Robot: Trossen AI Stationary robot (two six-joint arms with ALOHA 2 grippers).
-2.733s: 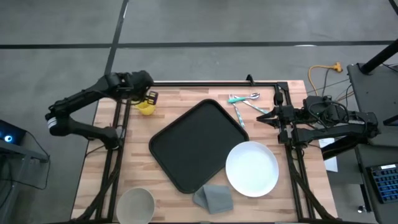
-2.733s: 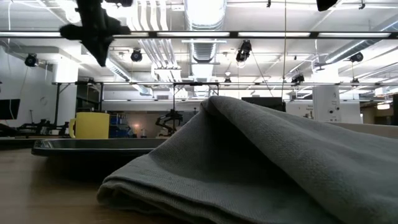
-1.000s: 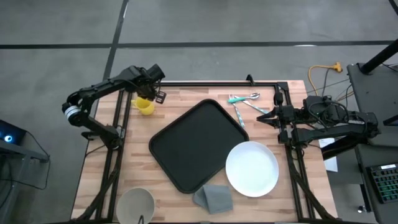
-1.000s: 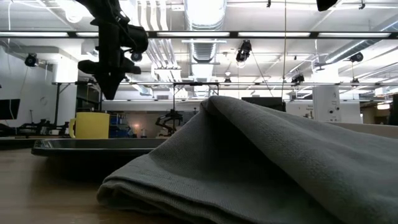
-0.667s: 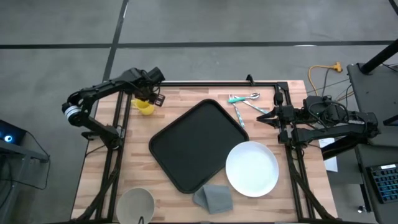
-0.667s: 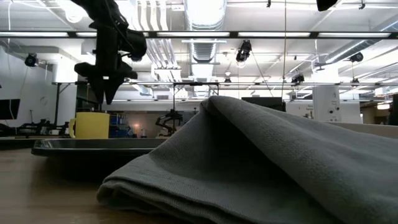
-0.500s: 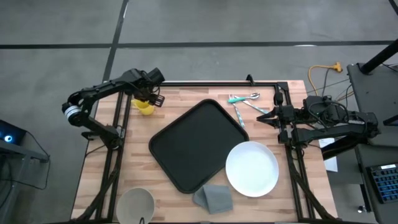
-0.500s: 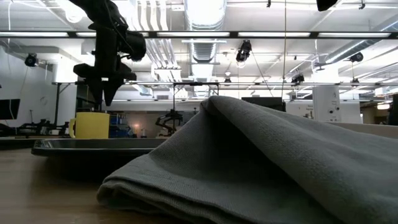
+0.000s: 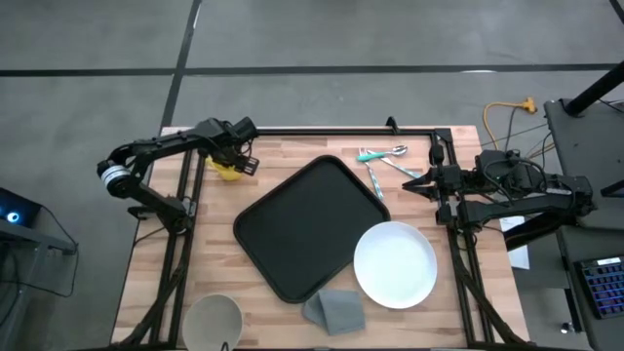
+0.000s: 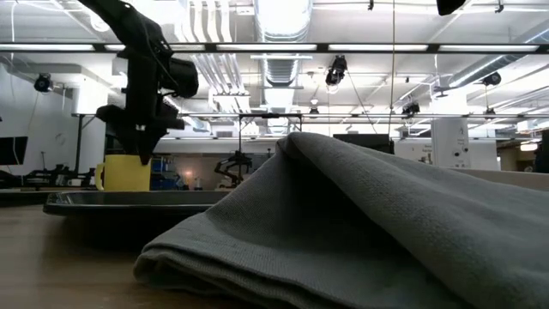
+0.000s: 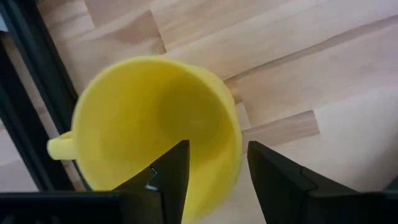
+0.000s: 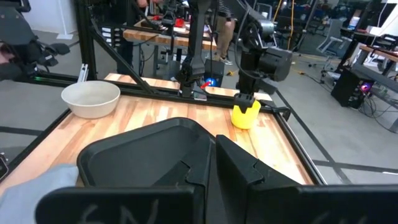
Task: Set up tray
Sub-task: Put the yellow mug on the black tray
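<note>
The black tray (image 9: pixel 312 226) lies aslant in the middle of the table. A yellow mug (image 9: pixel 226 172) stands upright on the wood at the far left, also seen in the low view (image 10: pixel 125 172). My left gripper (image 11: pixel 217 169) points down over it, open. One finger (image 11: pixel 173 174) hangs over the mug's hollow and the other (image 11: pixel 273 180) outside its wall (image 11: pixel 233 146). I cannot see either touching it. My right gripper (image 9: pixel 409 185) waits shut at the table's right edge, level and pointing toward the table's left edge, with nothing in it.
A white plate (image 9: pixel 395 263) sits right of the tray, its edge at the tray's rim. A folded grey cloth (image 9: pixel 334 310) lies at the near edge, and a pale bowl (image 9: pixel 213 320) at the near left. Teal-handled cutlery (image 9: pixel 380 156) lies far right of the tray.
My left gripper has sunk toward the yellow mug and has opened on the way down. Its fingertips now stand at the height of the mug's rim. The mug has stayed where it was.
</note>
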